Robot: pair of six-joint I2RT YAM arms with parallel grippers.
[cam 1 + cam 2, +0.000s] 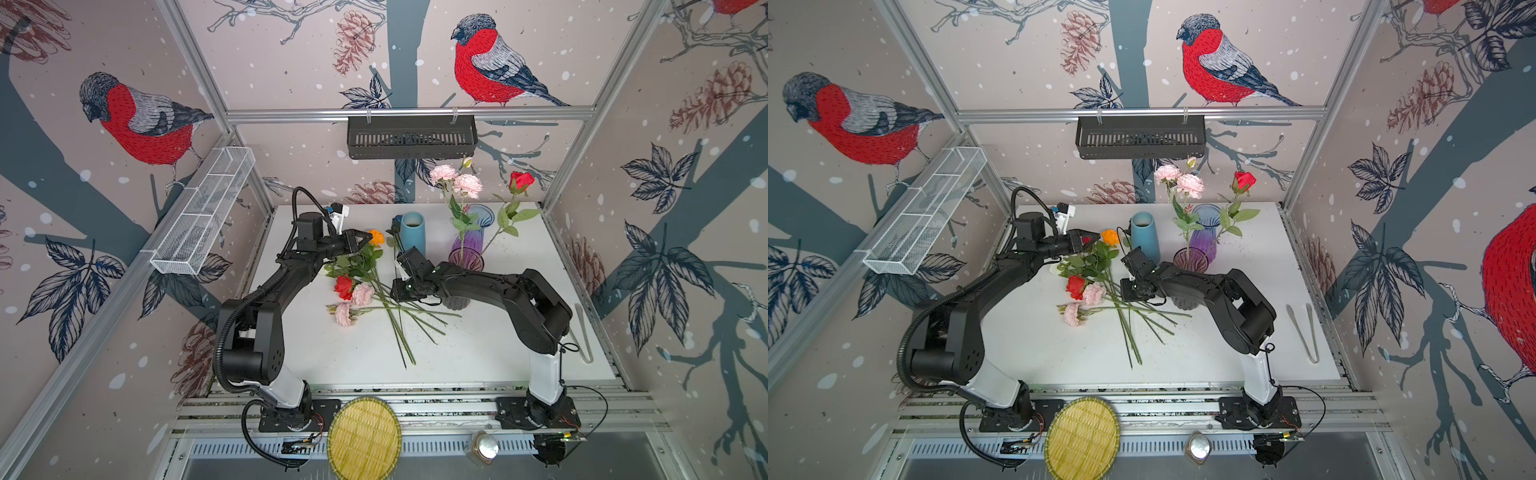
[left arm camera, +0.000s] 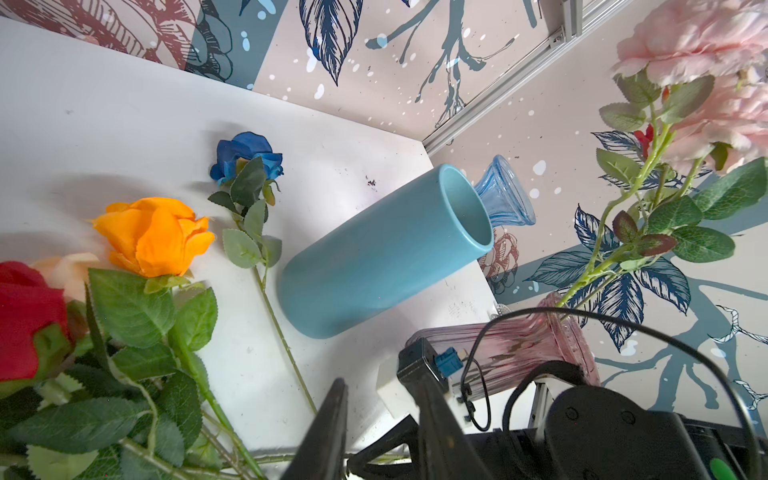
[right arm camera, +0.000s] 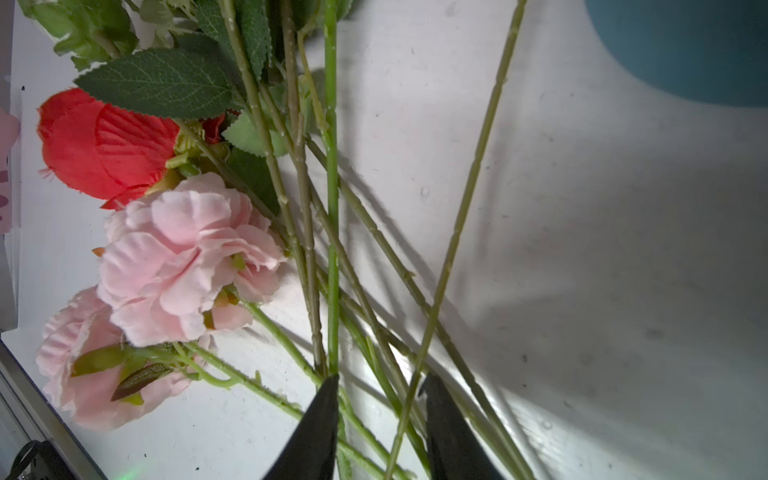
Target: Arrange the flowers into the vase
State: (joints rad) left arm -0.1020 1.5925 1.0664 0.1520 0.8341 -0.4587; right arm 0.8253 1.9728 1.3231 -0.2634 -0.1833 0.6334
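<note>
Loose flowers [image 1: 365,291] lie in a crossed heap at the centre of the white tabletop [image 1: 478,353], their stems pointing toward its near edge. The right gripper [image 3: 380,378] is down over them, jaws narrowly parted astride the stems, none clamped yet. The left gripper [image 2: 382,384], also part-open and empty, hovers by the orange rose [image 1: 377,237]. Nearer the far edge, a pink glass vase [image 1: 466,262] holds three stems; most of the job appears to remain.

text: none legible; labels, brands: none legible; numbers, signs: none legible in any view
</note>
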